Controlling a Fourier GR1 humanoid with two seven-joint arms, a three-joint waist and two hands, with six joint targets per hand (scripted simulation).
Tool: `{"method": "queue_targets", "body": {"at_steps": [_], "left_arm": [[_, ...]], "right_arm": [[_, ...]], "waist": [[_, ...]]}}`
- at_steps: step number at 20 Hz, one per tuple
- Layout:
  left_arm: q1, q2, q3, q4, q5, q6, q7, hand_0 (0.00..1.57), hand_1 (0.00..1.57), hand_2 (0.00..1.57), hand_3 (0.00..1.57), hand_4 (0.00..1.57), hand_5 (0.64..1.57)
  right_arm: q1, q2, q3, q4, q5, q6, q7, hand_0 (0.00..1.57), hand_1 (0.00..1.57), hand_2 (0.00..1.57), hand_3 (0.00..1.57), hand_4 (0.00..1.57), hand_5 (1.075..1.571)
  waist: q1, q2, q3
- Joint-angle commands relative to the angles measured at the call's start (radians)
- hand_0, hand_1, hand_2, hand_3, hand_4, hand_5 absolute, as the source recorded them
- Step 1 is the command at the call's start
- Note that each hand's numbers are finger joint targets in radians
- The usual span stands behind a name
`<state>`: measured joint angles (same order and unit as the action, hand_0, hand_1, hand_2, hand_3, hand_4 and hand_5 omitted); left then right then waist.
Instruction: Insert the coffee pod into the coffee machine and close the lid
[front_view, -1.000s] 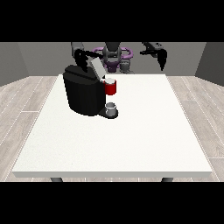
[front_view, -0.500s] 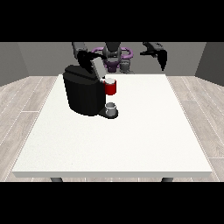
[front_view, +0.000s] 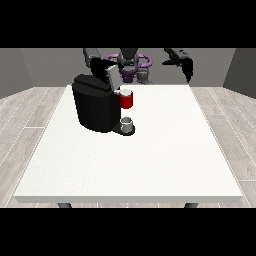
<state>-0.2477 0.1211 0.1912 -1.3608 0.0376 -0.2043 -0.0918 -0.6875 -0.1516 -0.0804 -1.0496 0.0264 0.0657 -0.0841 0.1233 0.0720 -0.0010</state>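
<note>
Left of centre, a black coffee machine (front_view: 95, 107) sits on the white table (front_view: 150, 160), lid (front_view: 112, 76) raised; the hand at the view's left (front_view: 98, 65) touches it, finger positions unclear. The hand at the view's right (front_view: 185, 65) hangs with fingers relaxed downward, holding nothing

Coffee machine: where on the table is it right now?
In the front view, the coffee machine stands on the white table at the view's left, toward the robot's edge, with a small grey cup on its base.

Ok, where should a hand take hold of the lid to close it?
At the lid's raised upper edge, coming from behind and above. It stands tilted up over the machine, hinged low, so pushing its top toward the view's right should swing it down.
</note>
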Motion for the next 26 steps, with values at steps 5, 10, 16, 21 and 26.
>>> {"method": "queue_targets", "body": {"at_steps": [5,10,16,21,26], "left_arm": [[-0.026,0.016,0.014,0.05,0.025,-0.01,-0.002,0.0,0.0,0.0,0.0,0.17,1.571],[-0.074,0.04,0.019,0.067,0.025,-0.022,-0.053,0.0,0.0,0.0,0.0,0.12,1.571],[-0.008,-0.054,-0.085,-0.049,-0.01,0.021,-0.026,0.0,0.0,0.0,0.0,0.14,1.571],[0.052,-0.1,-0.127,-0.073,-0.035,0.053,-0.035,0.0,0.0,0.0,0.0,0.19,1.571],[0.103,-0.041,-0.048,0.02,-0.005,0.029,-0.087,0.0,0.0,0.0,0.0,0.19,1.571]], "right_arm": [[-0.101,0.021,0.059,0.002,0.048,-0.004,0.097,0.0,0.0,0.0,0.0,0.06,1.571],[-0.122,0.079,0.11,0.01,0.118,-0.062,0.061,0.0,0.0,0.0,0.0,0.12,1.571],[-0.144,0.049,0.047,0.063,0.087,-0.031,0.042,0.0,0.0,0.0,0.0,0.12,1.571],[-0.045,0.09,0.075,0.032,0.051,0.044,-0.065,0.0,0.0,0.0,0.0,0.18,1.571],[0.183,0.15,0.217,-0.09,-0.066,-0.011,-0.096,0.0,0.0,0.0,0.0,0.29,1.571]], "waist": [[0.009,-0.005,0.0006],[-0.004,0.022,0.0006],[0.033,-0.027,0.001],[0.001,-0.075,0.0013],[-0.066,-0.164,0.0012]]}}
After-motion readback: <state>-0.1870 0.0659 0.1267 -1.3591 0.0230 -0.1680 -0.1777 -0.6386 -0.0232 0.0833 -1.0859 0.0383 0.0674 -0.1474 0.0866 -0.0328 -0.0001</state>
